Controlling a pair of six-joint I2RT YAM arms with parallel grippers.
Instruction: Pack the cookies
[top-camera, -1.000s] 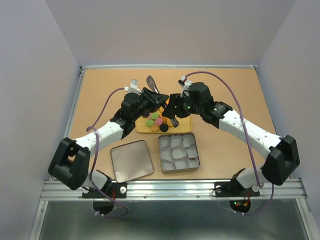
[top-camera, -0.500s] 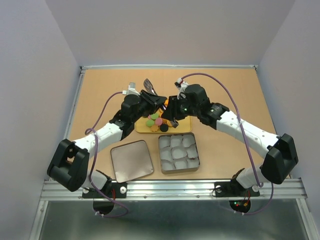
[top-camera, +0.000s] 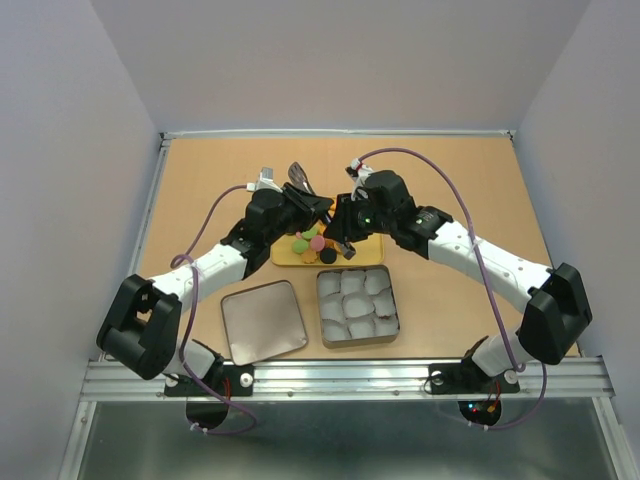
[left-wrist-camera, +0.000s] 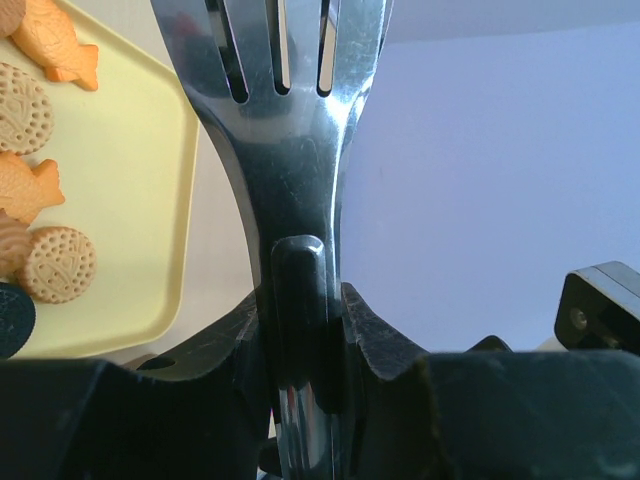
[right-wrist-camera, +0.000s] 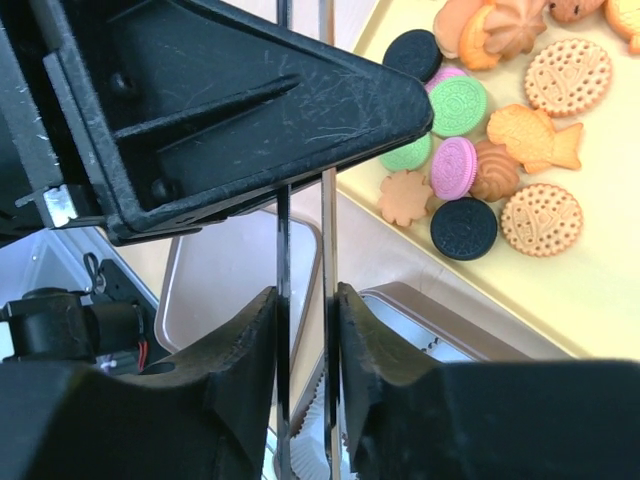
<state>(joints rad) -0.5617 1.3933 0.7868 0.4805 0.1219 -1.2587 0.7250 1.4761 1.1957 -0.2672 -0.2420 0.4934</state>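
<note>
Cookies (right-wrist-camera: 455, 165) are all still piled on the yellow tray (top-camera: 288, 258) at mid-bench (top-camera: 200, 190), just behind the tin (top-camera: 322, 310) of white paper cups. The tin's lid (top-camera: 263, 320) lies to its left. The left claw (left-wrist-camera: 300, 320) is clamped on a slotted metal utensil (left-wrist-camera: 290, 150). The right claw (right-wrist-camera: 303, 300) is squeezed onto two thin metal blades (right-wrist-camera: 327, 230) seen edge-on. Can't tell if that's the same tool.

The top view looks down from high behind; both wrist views sit close, sharing the cookies (right-wrist-camera: 541, 218) and yellow tray (right-wrist-camera: 590, 300).
</note>
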